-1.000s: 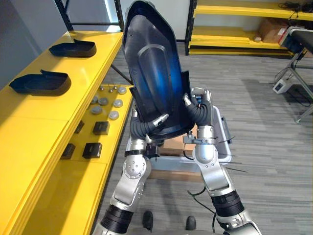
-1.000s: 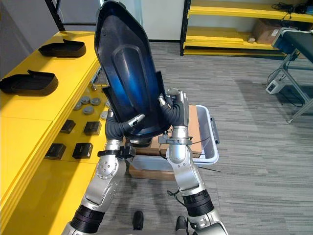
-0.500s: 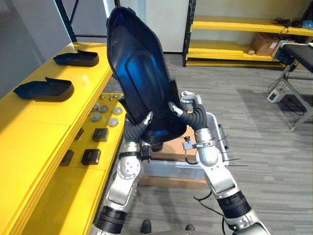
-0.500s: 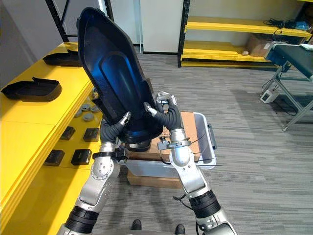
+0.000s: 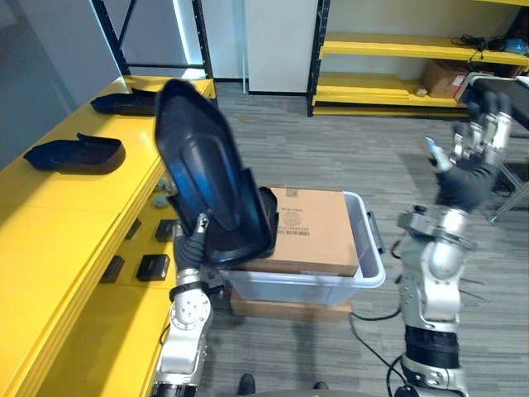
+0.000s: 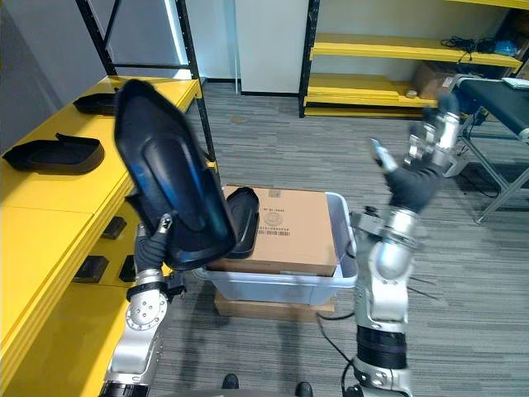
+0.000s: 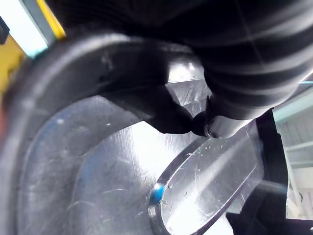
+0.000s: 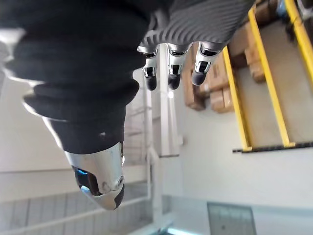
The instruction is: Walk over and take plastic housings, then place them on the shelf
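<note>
A large black plastic housing (image 5: pixel 207 190) stands tilted, hollow side toward me, over the gap between the yellow shelf (image 5: pixel 50 240) and a bin. My left hand (image 5: pixel 196 240) is shut on its lower edge, the thumb pressed on the inner face (image 7: pixel 98 186). My right hand (image 5: pixel 469 165) is raised off to the right, apart from the housing, with straight fingers (image 8: pixel 168 73) and nothing in it. Two smaller black housings (image 5: pixel 74 153) (image 5: pixel 124 101) lie on the shelf top. Another dark housing (image 6: pixel 241 219) rests on the box behind the held one.
A cardboard box (image 5: pixel 312 227) sits in a grey bin (image 5: pixel 368 269) right in front of me. Small black boxes (image 5: pixel 153 265) lie on the lower yellow ledge. More yellow racking (image 5: pixel 397 83) stands at the back, and a metal stand (image 5: pixel 504 165) at the far right.
My right hand let go of the housing and swung up to the right, fingers straightened. The left hand alone now holds it, lower and further left. The camera has shifted.
</note>
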### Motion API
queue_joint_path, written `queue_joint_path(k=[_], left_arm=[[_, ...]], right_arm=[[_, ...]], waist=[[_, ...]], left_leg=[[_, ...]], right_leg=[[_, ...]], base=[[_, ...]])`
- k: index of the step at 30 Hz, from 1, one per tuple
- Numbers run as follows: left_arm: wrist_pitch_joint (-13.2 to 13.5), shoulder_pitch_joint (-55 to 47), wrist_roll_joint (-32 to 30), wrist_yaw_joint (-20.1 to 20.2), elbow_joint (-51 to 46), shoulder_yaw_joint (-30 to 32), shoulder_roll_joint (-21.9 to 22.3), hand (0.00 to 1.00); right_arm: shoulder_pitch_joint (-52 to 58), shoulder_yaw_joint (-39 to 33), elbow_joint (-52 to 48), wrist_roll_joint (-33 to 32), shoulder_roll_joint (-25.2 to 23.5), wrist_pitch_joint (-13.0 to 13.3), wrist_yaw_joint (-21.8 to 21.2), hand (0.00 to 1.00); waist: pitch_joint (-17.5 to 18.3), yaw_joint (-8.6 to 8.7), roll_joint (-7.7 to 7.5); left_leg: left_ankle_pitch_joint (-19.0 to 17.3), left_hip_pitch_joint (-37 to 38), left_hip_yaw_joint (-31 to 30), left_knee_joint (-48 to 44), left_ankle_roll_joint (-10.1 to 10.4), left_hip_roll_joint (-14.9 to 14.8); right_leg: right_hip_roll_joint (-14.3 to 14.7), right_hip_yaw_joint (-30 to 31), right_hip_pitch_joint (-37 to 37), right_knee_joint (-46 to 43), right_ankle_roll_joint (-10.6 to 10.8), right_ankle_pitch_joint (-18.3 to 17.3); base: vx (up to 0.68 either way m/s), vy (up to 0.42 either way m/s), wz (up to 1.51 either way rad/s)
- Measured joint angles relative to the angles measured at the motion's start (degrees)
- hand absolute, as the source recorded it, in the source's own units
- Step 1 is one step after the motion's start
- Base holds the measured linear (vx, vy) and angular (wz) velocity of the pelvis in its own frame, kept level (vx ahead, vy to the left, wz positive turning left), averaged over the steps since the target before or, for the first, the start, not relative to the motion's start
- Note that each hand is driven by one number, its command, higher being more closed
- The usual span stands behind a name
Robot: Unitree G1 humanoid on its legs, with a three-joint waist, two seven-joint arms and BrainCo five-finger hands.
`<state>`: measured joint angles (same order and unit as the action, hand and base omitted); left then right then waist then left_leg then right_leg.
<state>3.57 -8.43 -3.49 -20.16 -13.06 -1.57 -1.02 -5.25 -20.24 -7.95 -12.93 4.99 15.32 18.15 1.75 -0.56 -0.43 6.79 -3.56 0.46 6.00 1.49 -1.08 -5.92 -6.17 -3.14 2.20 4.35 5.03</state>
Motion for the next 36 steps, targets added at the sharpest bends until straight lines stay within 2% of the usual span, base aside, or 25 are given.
queue_joint_path(k=[2,4,5,7,11,15,18,21,24,26,27,28,29,30,31,32,33,34,36], left_arm=[[0.2,-0.7,-0.2,0.1,-2.5,0.0,-0.1,1.0],[0.9,-1.6,-0.7,0.1,-4.8,0.2,0.0,1.0],[1.2,-2.0,-0.7,0.2,-5.3,0.4,0.0,1.0],[1.7,-2.3,-0.7,0.8,-6.6,1.2,0.2,1.0],[2.1,-3.5,-0.6,2.9,-8.4,1.1,0.2,1.0],[2.2,-4.5,-0.6,4.5,-9.2,-0.4,0.2,1.0],[2.2,-4.6,-0.5,6.0,-9.4,-2.9,0.2,1.0],[2.5,-6.0,0.0,6.9,-10.2,-3.3,1.0,1.0],[2.8,-6.5,0.7,7.4,-12.6,-3.3,1.8,1.0],[3.2,-6.6,1.9,7.3,-14.3,-3.2,2.3,1.0],[3.4,-6.4,3.1,7.2,-14.5,-2.9,2.7,1.0],[3.4,-6.5,3.3,7.3,-14.5,-3.0,3.3,1.0],[3.5,-6.5,3.5,7.4,-14.5,-3.1,3.3,1.0],[3.8,-6.5,3.6,7.4,-14.5,-3.4,3.9,1.0],[3.9,-6.4,3.9,7.5,-14.5,-4.1,4.3,1.0],[4.0,-6.5,4.0,7.6,-14.5,-4.8,4.5,1.0],[4.4,-6.5,4.0,7.7,-14.5,-4.8,4.5,1.0],[5.0,-6.4,4.1,7.7,-14.5,-4.7,4.4,1.0],[5.2,-6.4,4.9,8.1,-14.4,-4.7,4.4,1.0]], right_arm=[[2.1,-2.4,8.2,0.0,0.2,-0.6,0.6,0.0],[4.5,-5.1,21.6,-0.1,0.6,-2.6,0.4,0.0],[5.2,-6.0,24.8,-0.6,0.6,-3.2,0.2,0.0],[8.6,-7.2,37.6,-3.6,0.8,-4.8,-1.4,0.0],[14.3,-8.2,54.7,-8.3,-0.8,-6.9,-7.1,0.0],[17.1,-7.9,60.2,-8.9,-2.9,-7.9,-9.7,0.0],[18.5,-5.7,61.9,-8.2,-4.0,-8.9,-11.1,0.0],[18.5,-3.1,61.9,-6.7,-5.1,-9.2,-12.1,0.0],[17.3,0.3,60.8,-5.6,-5.7,-9.2,-12.1,0.0],[15.1,1.1,60.3,-4.3,-5.1,-9.2,-12.0,0.0],[13.6,1.6,59.3,-4.0,-5.2,-9.2,-12.0,0.0],[12.9,2.9,57.9,-3.5,-5.2,-9.1,-11.8,0.0],[12.5,3.3,57.6,-3.1,-4.9,-9.0,-11.8,0.0],[11.7,3.4,56.9,-2.7,-4.5,-9.1,-11.9,0.0],[11.9,3.3,55.4,-2.4,-4.3,-9.2,-11.8,0.0],[11.9,3.3,55.1,-2.2,-3.8,-9.2,-11.9,0.0],[11.8,3.5,54.5,-2.2,-4.0,-9.2,-12.0,0.0],[11.2,3.7,54.0,-2.2,-4.1,-9.1,-12.2,0.0],[10.0,4.0,53.7,-2.2,-5.1,-9.2,-12.3,0.0]], waist=[[0.0,0.13,0.02],[0.2,0.54,0.28],[0.2,0.57,0.36],[0.3,0.48,0.49],[0.3,0.46,0.56],[0.2,0.46,0.48],[0.0,0.54,0.26],[-0.7,-0.04,0.34],[-2.9,-0.36,0.8],[-4.7,-1.0,1.14],[-5.2,-2.15,1.39],[-5.7,-2.63,1.06],[-6.2,-2.76,0.54],[-6.3,-3.06,1.01],[-6.3,-2.89,2.01],[-6.1,-2.86,1.78],[-6.0,-3.35,1.4],[-5.9,-3.59,1.65],[-6.5,-3.47,0.79]], left_leg=[[0.0,0.0,0.0,0.0,0.0,0.0],[0.0,-0.2,-0.1,0.0,0.0,0.0],[0.0,-0.2,-0.2,0.0,0.0,0.0],[-0.1,-0.6,-0.6,0.0,0.2,-0.1],[-0.1,-1.4,-1.7,0.0,0.2,-0.2],[-0.1,-1.7,-2.5,0.0,0.2,-0.1],[-0.3,-1.4,-5.4,0.0,-0.1,0.3],[-0.2,-1.7,-10.2,-0.1,-0.1,1.2],[-0.3,-5.1,-12.9,-2.7,-0.1,2.1],[-0.5,-8.0,-11.3,-6.4,-0.3,2.2],[-1.7,-9.5,-8.2,-7.4,-1.1,2.0],[-4.4,-10.5,-3.6,-8.9,-2.8,2.0],[-5.3,-11.1,0.1,-10.3,-4.1,1.4],[-6.8,-13.1,8.3,-15.9,-6.2,-1.1],[-7.2,-13.1,16.0,-19.1,-6.0,-4.3],[-7.8,-12.4,18.4,-19.2,-5.3,-3.8],[-8.2,-12.2,19.9,-18.9,-5.5,-3.1],[-8.6,-12.6,20.0,-19.1,-5.9,-2.3],[-10.1,-13.3,18.6,-20.4,-6.6,-0.1]], right_leg=[[0.0,0.0,-0.1,0.0,0.0,0.0],[0.0,-0.1,-0.2,0.1,0.0,0.0],[0.0,-0.1,-0.2,0.1,0.0,0.0],[-0.1,-0.2,-0.3,0.5,0.0,0.0],[-0.1,-1.3,-0.1,1.0,0.0,0.0],[-0.1,-2.1,0.4,1.0,0.3,0.1],[-0.1,-5.4,2.5,0.8,0.5,-0.7],[-0.8,-11.6,4.1,-1.2,0.9,-3.0],[-3.1,-21.6,4.8,-7.2,1.2,-6.8],[-4.6,-26.6,4.8,-10.8,1.6,-9.1],[-5.3,-29.9,4.9,-12.6,2.0,-10.2],[-6.9,-33.0,5.8,-12.8,2.2,-10.4],[-8.0,-34.4,6.1,-12.7,2.3,-10.6],[-9.4,-37.3,7.2,-14.4,2.9,-11.7],[-10.1,-40.1,8.9,-16.0,4.6,-12.8],[-11.2,-41.8,10.2,-16.7,5.1,-13.5],[-12.0,-42.7,10.9,-16.3,5.5,-13.3],[-12.4,-43.6,11.3,-15.7,5.9,-13.0],[-14.0,-45.4,12.8,-16.1,5.8,-12.6]], base=[[0.0,0.0,0.0],[0.0,0.0,0.0],[0.0,0.002,0.04],[0.0,0.0,0.06],[0.01,-0.001,0.11],[0.02,-0.001,0.17],[-0.01,-0.013,0.56],[0.0,-0.023,1.01],[0.0,0.015,1.82],[-0.04,0.051,1.4],[-0.06,0.032,1.33],[-0.05,0.071,1.35],[0.01,0.115,1.35],[0.04,0.13,1.32],[0.05,0.102,1.35],[0.08,0.095,1.01],[0.11,0.115,0.63],[0.15,0.147,0.49],[0.15,0.123,0.48]])
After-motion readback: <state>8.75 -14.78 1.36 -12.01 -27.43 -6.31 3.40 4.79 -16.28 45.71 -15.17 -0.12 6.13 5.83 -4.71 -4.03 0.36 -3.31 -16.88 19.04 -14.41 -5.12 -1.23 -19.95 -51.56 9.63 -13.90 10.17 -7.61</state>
